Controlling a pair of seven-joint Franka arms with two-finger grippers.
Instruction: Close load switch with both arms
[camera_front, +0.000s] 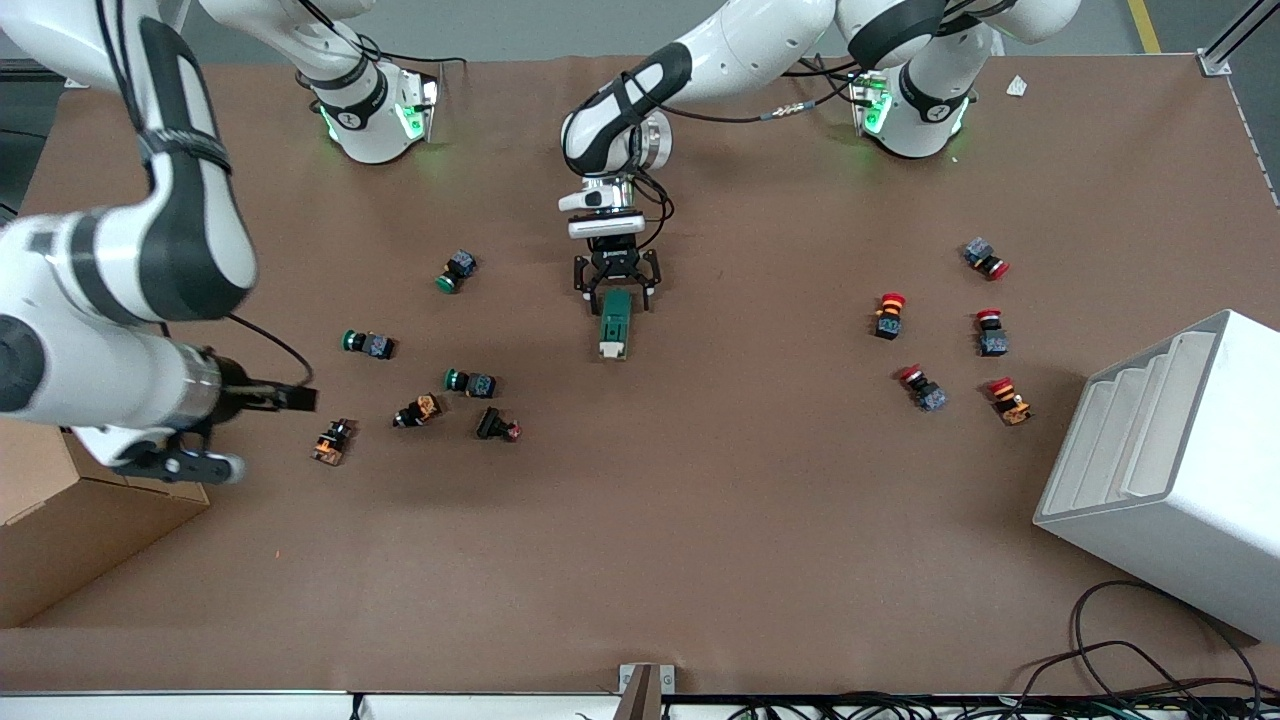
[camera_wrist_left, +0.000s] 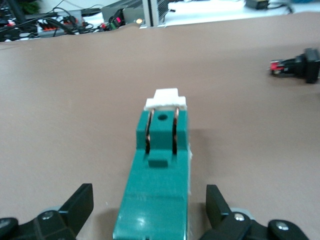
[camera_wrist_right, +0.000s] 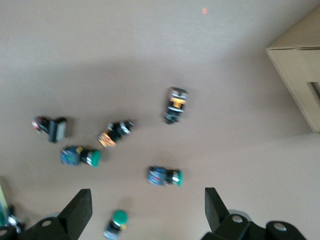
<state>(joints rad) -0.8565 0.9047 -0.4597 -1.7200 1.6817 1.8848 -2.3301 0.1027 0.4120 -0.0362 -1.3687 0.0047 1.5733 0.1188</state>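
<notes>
The dark-green load switch (camera_front: 614, 322) lies at the middle of the table, its white lever end (camera_front: 612, 348) toward the front camera. My left gripper (camera_front: 615, 287) is low over the switch's end away from the lever, open, one finger on each side and apart from it. In the left wrist view the switch (camera_wrist_left: 160, 175) runs between the fingers (camera_wrist_left: 80, 205), with the white lever (camera_wrist_left: 165, 100) and two copper clips on top. My right gripper (camera_front: 290, 398) hangs high over the right arm's end of the table, open and empty, with push-buttons below it (camera_wrist_right: 147, 210).
Green and orange push-buttons (camera_front: 470, 382) lie scattered toward the right arm's end, and red ones (camera_front: 990, 330) toward the left arm's end. A white stepped box (camera_front: 1170, 470) stands at the left arm's end. A cardboard box (camera_front: 60, 520) sits under the right arm.
</notes>
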